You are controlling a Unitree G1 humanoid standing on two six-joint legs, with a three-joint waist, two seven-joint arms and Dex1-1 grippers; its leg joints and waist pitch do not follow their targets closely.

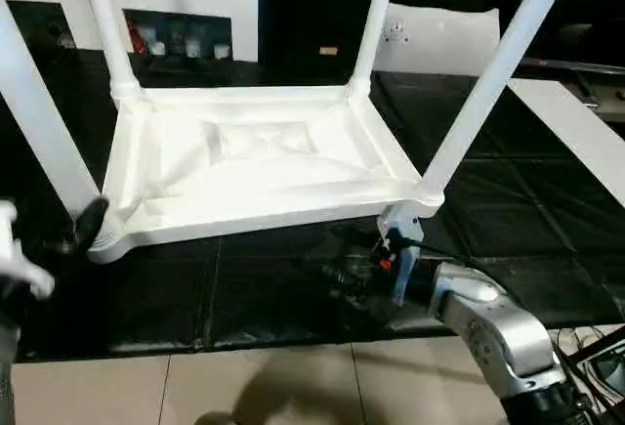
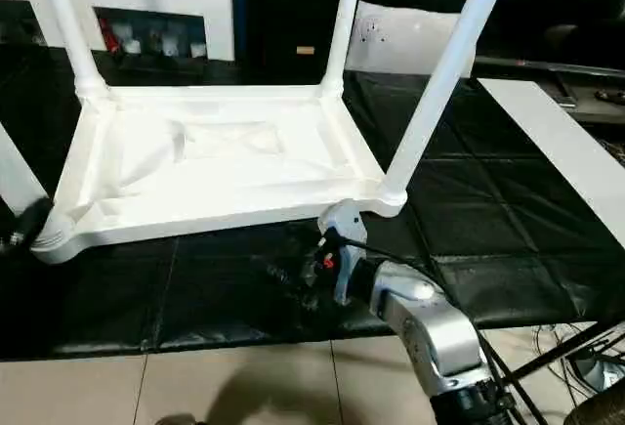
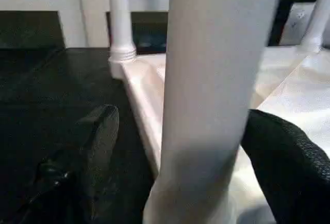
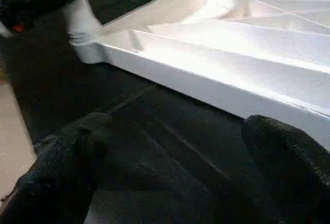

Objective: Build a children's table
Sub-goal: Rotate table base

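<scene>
We see a black padded mat (image 1: pixel 508 220) with stitched square seams spread over a table — it carries everything here. Directly on it lies the white plastic tabletop (image 1: pixel 244 166), turned upside down so its ribbed underside faces up, its four corner sockets each holding a white tapered leg (image 1: pixel 488 78) that rises upright. Along the mat's far edge, behind the tabletop, a flat white bag (image 1: pixel 439 39) rests partly on the black surface. At our right a long white panel (image 1: pixel 576 137) runs slantwise across the mat. The mat's near edge ends above pale beige floor tiles (image 1: pixel 264 386) — with shadows and black cables on them.
</scene>
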